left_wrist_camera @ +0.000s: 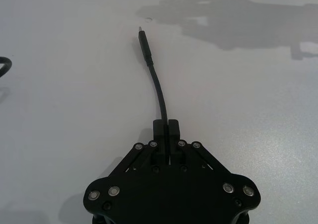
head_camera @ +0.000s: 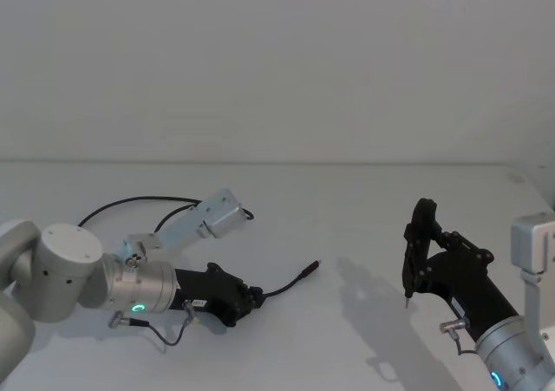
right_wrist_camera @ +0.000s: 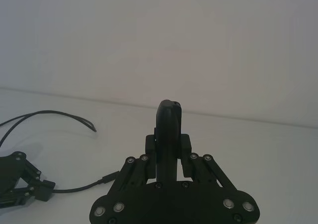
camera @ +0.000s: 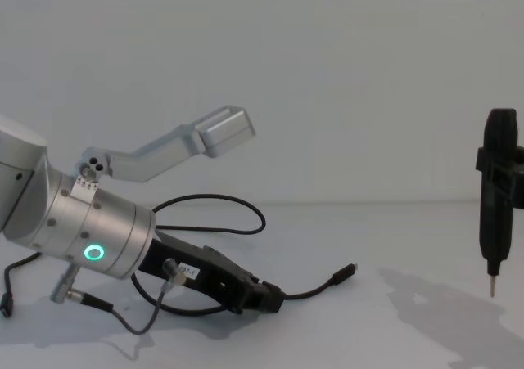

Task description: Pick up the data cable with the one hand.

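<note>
The data cable [head_camera: 286, 284] is a thin black cord on the white table. Its small plug [head_camera: 311, 269] points toward the right arm, and its long loop [head_camera: 130, 205] trails behind my left arm. My left gripper [head_camera: 254, 297] sits low over the table, shut on the cable a short way behind the plug. In the left wrist view the cord [left_wrist_camera: 160, 92] runs straight out from between the shut fingers [left_wrist_camera: 159, 127] to the plug [left_wrist_camera: 143, 42]. My right gripper [head_camera: 422, 254] hovers at the right, shut on a slim black pen-shaped tool [camera: 498, 191] with its metal tip pointing down.
A short grey wire [head_camera: 165, 335] with a silver connector hangs from the left wrist. The silver camera bracket [head_camera: 217, 214] sticks up above that arm. A white wall rises behind the table's far edge [head_camera: 347, 163]. Bare table [head_camera: 364, 235] lies between the two arms.
</note>
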